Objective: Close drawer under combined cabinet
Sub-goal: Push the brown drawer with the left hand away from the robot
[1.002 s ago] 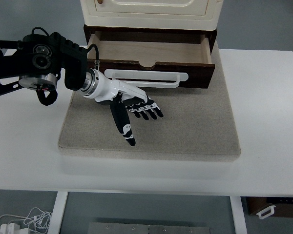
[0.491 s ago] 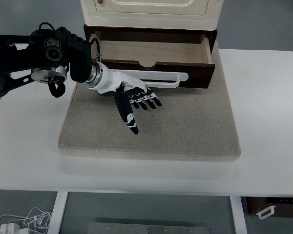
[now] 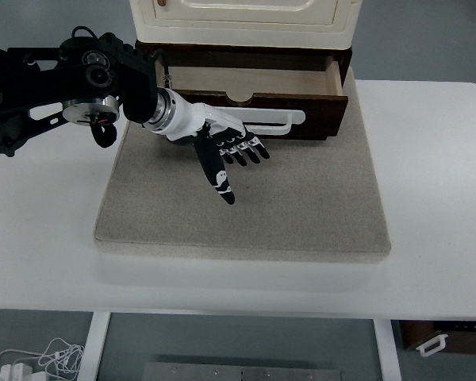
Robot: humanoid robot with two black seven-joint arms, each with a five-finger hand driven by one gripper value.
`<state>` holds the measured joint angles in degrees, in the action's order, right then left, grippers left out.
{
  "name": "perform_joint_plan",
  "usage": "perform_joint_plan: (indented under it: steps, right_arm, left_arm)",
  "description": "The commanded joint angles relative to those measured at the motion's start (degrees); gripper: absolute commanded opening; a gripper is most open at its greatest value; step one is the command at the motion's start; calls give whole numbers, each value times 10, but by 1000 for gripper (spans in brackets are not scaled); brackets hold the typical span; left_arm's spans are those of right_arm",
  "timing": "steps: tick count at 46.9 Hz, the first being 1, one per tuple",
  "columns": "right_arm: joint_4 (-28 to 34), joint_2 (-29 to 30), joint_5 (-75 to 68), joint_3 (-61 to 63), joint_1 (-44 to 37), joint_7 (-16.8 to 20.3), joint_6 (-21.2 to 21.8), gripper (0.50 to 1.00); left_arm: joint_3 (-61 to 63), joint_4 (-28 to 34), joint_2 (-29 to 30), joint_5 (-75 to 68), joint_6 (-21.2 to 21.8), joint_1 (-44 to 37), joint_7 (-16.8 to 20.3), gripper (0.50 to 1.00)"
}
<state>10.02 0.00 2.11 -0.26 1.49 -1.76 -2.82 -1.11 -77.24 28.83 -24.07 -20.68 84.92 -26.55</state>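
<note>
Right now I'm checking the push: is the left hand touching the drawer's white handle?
Cannot tell. In the top view the left hand overlaps the white handle on the drawer front, but looking down shows no clear contact or gap.

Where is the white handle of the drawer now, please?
In the top view, the white handle lies across the drawer front, upper centre, below the cream cabinet; the left robot hand covers its left part.

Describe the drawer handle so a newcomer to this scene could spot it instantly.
Start at the cream cabinet at the table's far edge; directly under it sits a dark brown drawer, partly open. Across the drawer's front runs the handle, a long white bar, with the left hand against its left end. It is the only white part on dark wood.
</note>
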Motion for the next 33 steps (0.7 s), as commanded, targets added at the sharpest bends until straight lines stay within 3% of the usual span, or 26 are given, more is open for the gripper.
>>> perform_joint_plan:
  steps: [1,33]
  right_arm:
    - [0,0,0,0,0,0,0,952]
    - [0,0,0,0,0,0,0,952]
  left_arm:
    - [0,8,-1,0,0,0,0,1000]
    - [-4,74,-19,-3,35,-1,4,1000]
